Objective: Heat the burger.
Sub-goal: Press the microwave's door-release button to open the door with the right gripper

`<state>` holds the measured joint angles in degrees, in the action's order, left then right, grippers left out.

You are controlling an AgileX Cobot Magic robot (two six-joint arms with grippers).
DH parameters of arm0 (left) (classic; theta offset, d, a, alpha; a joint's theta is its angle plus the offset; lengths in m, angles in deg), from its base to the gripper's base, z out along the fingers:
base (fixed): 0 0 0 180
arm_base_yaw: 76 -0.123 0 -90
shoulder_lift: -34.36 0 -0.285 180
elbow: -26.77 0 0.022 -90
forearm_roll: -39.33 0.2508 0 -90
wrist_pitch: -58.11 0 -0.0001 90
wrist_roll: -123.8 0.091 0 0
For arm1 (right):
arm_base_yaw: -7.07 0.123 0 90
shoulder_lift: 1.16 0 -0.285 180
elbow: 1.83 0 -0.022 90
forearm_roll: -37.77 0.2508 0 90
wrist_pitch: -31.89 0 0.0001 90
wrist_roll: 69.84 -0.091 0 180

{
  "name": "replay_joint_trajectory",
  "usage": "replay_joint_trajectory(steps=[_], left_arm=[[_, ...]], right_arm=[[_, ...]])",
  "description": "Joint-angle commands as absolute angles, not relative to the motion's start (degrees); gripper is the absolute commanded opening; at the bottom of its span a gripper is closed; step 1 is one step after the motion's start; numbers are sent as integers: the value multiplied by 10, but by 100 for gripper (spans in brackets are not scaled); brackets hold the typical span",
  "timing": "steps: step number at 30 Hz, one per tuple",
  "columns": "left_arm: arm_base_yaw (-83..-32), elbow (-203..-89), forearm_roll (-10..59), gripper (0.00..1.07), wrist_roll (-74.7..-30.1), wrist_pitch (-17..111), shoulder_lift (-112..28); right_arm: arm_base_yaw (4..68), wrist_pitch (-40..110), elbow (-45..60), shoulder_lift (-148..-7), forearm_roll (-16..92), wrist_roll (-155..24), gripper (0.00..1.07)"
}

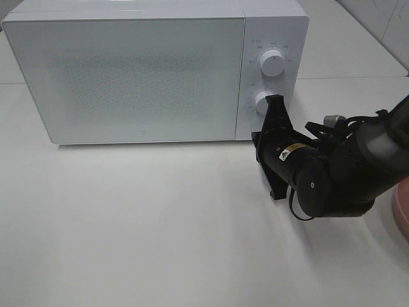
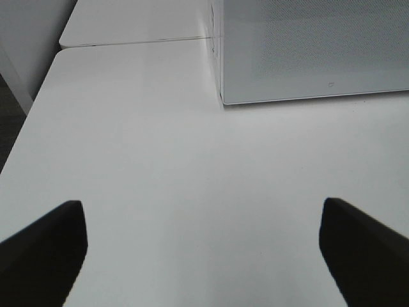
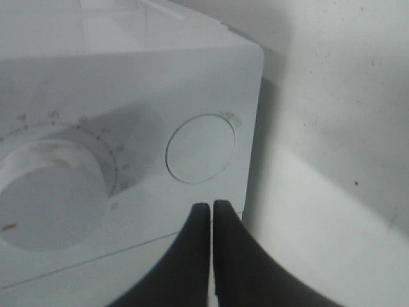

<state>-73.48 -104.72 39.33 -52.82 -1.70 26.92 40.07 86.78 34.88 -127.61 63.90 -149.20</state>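
Note:
The burger is out of view in every frame. The white microwave stands at the back with its frosted door shut. My right gripper is shut with nothing in it, its tips at the control panel by the lower knob. In the right wrist view the shut right gripper points just beside a flat round button, with a marked dial next to it. I cannot tell whether the tips touch the panel. My left gripper is open over bare table, its dark fingers far apart.
An upper knob sits above the lower one on the panel. A pink plate's edge shows at the right border, in front of the right arm. The left wrist view shows the microwave's corner and a seam between tables.

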Motion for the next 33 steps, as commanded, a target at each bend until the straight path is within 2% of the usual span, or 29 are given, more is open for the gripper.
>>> replay_joint_trajectory(steps=[1,21,33], left_arm=[[-736,-1046,393,91,-528,-15,279],[-736,-1046,393,91,-528,-15,279],[-736,-1046,393,91,-528,-15,279]], right_arm=[[381,865,328,-1284,630,-1490,0],[378,857,279,-1318,662,-1483,0],[374,902,257,-1325,683,-1458,0]])
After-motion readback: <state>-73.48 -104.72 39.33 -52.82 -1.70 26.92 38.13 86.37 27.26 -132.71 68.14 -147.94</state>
